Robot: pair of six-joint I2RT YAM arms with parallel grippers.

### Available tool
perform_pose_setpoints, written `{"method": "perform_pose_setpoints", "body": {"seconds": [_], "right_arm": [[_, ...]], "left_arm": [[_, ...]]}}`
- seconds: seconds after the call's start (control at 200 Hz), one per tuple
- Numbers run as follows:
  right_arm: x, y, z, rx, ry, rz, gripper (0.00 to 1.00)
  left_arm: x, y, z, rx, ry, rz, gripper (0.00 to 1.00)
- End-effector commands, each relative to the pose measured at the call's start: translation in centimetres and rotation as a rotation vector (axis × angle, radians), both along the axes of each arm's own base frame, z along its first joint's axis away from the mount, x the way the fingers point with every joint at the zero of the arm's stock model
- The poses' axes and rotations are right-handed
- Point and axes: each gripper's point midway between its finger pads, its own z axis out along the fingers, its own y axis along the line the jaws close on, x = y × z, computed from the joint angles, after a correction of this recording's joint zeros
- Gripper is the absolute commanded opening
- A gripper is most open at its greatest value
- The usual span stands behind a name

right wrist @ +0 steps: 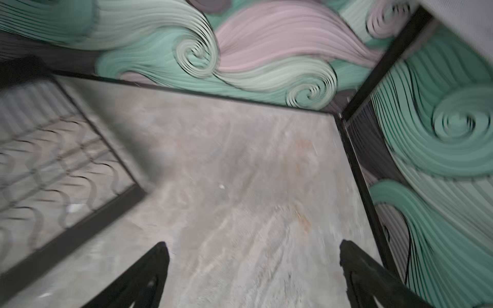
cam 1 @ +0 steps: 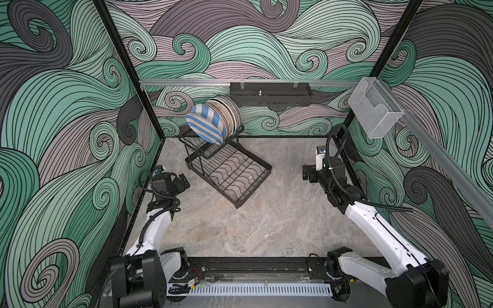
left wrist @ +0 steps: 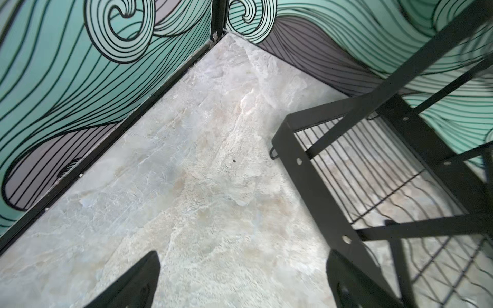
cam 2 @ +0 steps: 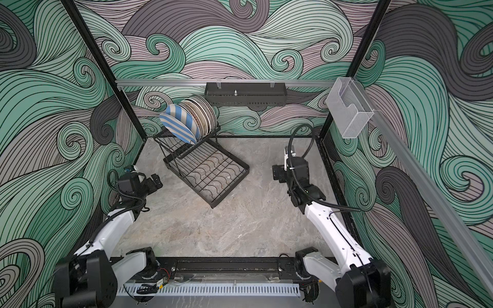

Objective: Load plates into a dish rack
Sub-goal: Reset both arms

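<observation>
Plates (cam 1: 213, 120): shown only in both top views, racked at 11 o'clock on the dish rack (cam 1: 234, 173).
Left gripper (left wrist: 244, 254): fingers spread, nothing held.
Right gripper (right wrist: 254, 244): fingers spread, nothing held.

Left pincer (left wrist: 241, 256), right pincer (right wrist: 253, 243): jaws apart

plates (cam 1: 230, 112): rear ones overlapped by the blue-striped front pair (cam 1: 205, 125) in both top views, only rims showing; patterns and count unclear
dish rack (right wrist: 74, 236): smeared by blur in the right wrist view; cut off by the picture edge in the left wrist view
black tray (cam 1: 282, 100): small upright item (cam 1: 260, 92) inside too small to tell
</observation>
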Motion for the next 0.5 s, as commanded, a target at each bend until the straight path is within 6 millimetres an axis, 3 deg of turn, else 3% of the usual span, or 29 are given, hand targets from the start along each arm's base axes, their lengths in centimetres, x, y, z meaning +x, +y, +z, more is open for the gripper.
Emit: {"method": "perform_pose_setpoints", "body": {"seconds": [0.0,0.09,0.175,0.23,0.295,0.41,0.495], "right_arm": [[0.8,-3.2,-1.0,0.060,-0.159,-0.148,1.00],[1.6,-4.3,-3.7,0.044,-0.149,-0.189,1.00],[3.6,-4.3,-6.2,0.038,-0.125,-0.179,1.00],[4.7,-4.0,-7.4,0.012,-0.144,-0.149,1.00],[5.3,-3.8,-8.9,0.007,-0.168,-0.132,1.00],[5.1,-3.8,-9.0,0.047,-0.168,-0.102,1.00],[4.9,-3.8,-9.8,0.082,-0.209,-0.076,1.00]], "left_arm": [[2.6,1.1,2.1,0.128,-0.124,-0.031,0.99],[3.2,1.6,0.6,0.134,-0.067,-0.022,0.99],[4.2,0.7,-1.8,0.100,-0.029,-0.079,0.98],[5.1,-0.2,-1.6,0.125,-0.082,-0.156,0.98],[4.7,-0.5,-1.9,0.082,-0.035,-0.159,0.99],[4.7,-1.7,-0.7,0.076,-0.185,-0.196,0.99],[4.8,-4.8,-2.8,0.126,-0.273,-0.363,0.99]]}}
